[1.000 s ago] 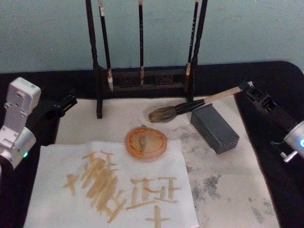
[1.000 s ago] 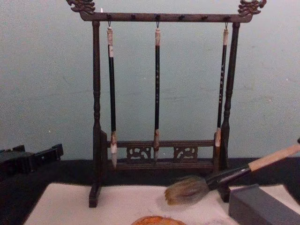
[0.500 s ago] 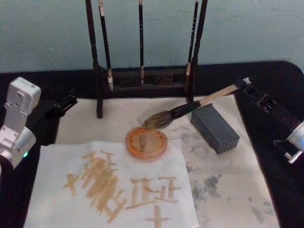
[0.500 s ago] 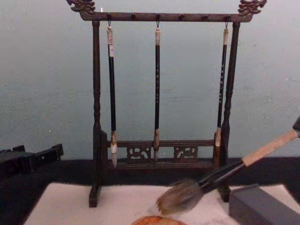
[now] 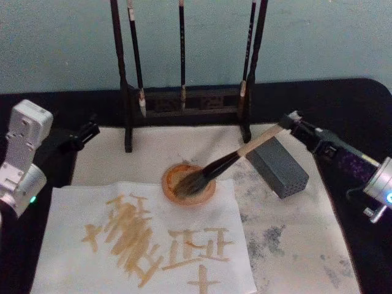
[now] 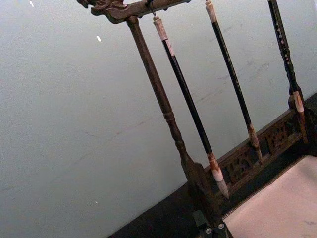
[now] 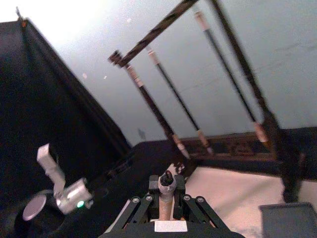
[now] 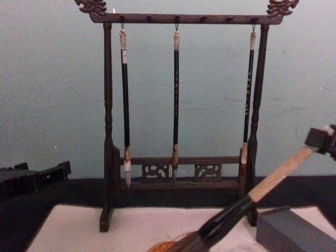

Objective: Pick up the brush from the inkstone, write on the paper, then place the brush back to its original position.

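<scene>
My right gripper [image 5: 295,124] is shut on the top end of the brush [image 5: 245,150], whose tan handle slants down to the left. Its bushy bristles rest in a round orange dish [image 5: 173,177]. The wrist view has the handle end clamped between my right gripper [image 7: 167,194] fingers. The inkstone [image 5: 278,165], a dark grey block, sits just under and right of the handle, apart from it. The paper [image 5: 294,245], a wide cream sheet with grey stains, covers the table. A whiter sheet [image 5: 73,202] with tan strokes lies on its front left. My left gripper [image 5: 82,133] is parked at the far left.
A dark wooden rack [image 5: 184,101] with three thin black brushes hanging stands behind the dish, close to the brush handle's path. In the chest view the rack [image 8: 176,157] rises tall at the back. Black cloth [image 5: 343,104] surrounds the sheets.
The right gripper has moved left and tipped the brush steeply. The bristles went from above the cream sheet down into the orange dish. The left arm has stayed still.
</scene>
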You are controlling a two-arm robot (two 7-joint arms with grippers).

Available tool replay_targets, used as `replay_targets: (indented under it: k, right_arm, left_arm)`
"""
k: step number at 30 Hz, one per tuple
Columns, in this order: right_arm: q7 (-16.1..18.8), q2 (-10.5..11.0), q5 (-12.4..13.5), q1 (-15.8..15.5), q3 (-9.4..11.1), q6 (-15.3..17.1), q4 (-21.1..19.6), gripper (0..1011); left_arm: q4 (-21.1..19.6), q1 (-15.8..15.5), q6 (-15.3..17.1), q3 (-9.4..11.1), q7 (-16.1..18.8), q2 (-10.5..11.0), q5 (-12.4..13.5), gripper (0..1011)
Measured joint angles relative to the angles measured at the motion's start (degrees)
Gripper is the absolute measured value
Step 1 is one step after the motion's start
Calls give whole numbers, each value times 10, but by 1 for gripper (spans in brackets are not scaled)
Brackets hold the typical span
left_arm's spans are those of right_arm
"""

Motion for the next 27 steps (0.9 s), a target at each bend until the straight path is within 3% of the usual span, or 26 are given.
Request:
replay_targets:
  k: [8, 14, 27]
  right_arm:
    - [-2, 14, -42, -17, -6, -6, -58, 173]
    - [11, 11, -61, -21, -16, -6, -80, 173]
    - [19, -20, -110, -8, -56, 2, -69, 173]
  left_arm:
    - [0, 0, 0, 0, 0, 0, 0, 1002]
    - [0, 0, 0, 0, 0, 0, 0, 1002]
    - [0, 0, 0, 0, 0, 0, 0, 1002]
